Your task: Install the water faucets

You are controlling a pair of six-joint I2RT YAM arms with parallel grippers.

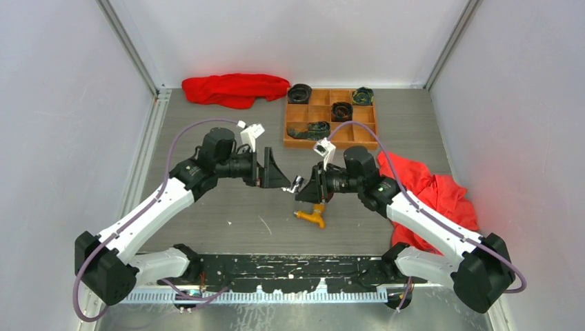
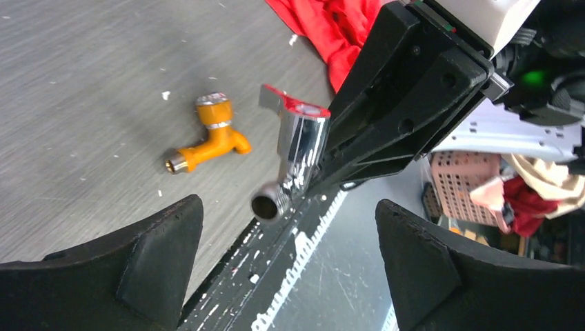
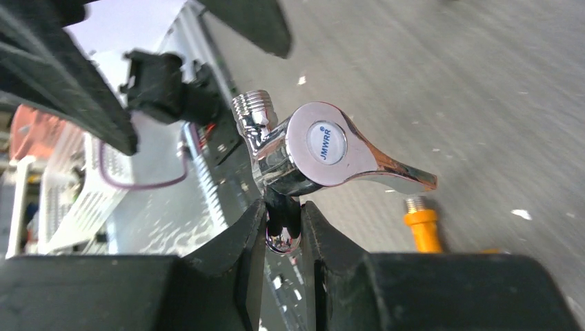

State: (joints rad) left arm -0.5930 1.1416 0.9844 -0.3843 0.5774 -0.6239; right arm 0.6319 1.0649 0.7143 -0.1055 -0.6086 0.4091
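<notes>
My right gripper (image 3: pixel 283 227) pinches the chrome faucet (image 3: pixel 324 148) by its stem above the tabletop (image 1: pixel 207 221), toward its near edge, and since it looks stiff, weighty and slick, my spread left gripper (image 1: pixel 274 172) should clamp its threaded body.

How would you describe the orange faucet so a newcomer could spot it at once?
On the table, find the right arm's fingers. Just on their near side lies the orange faucet, loose and bent-spouted, unlike the silver faucet those fingers hold.
</notes>
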